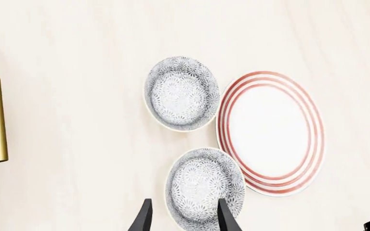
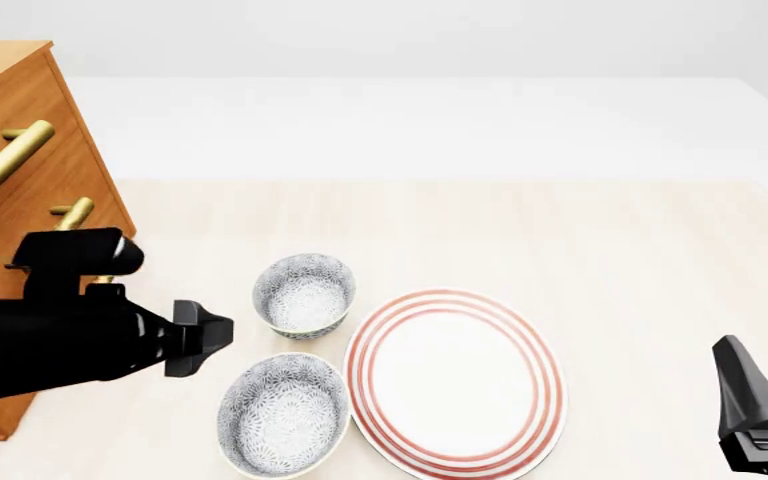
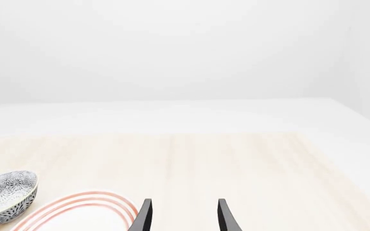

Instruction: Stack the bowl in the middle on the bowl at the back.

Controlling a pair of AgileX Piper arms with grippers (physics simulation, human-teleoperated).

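middle bowl [image 2: 284, 414] lies just right of the open left gripper [image 1: 183, 219].

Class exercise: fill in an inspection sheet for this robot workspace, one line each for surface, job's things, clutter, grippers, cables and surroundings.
Surface: pale wood table, flat, no spills seen.
Job's things: middle bowl near the front edge, upright, empty; back bowl just behind it, upright, empty. The two are apart, not yet stacked.
Clutter: red-ringed plate to the right of both bowls, close to them.
Grippers: left gripper open above the middle bowl's rim, holding nothing; right gripper open, holding nothing, off to the plate's right.
Cables: nothing seen.
Surroundings: wooden drawer unit with brass handles at the left; plain white backdrop.
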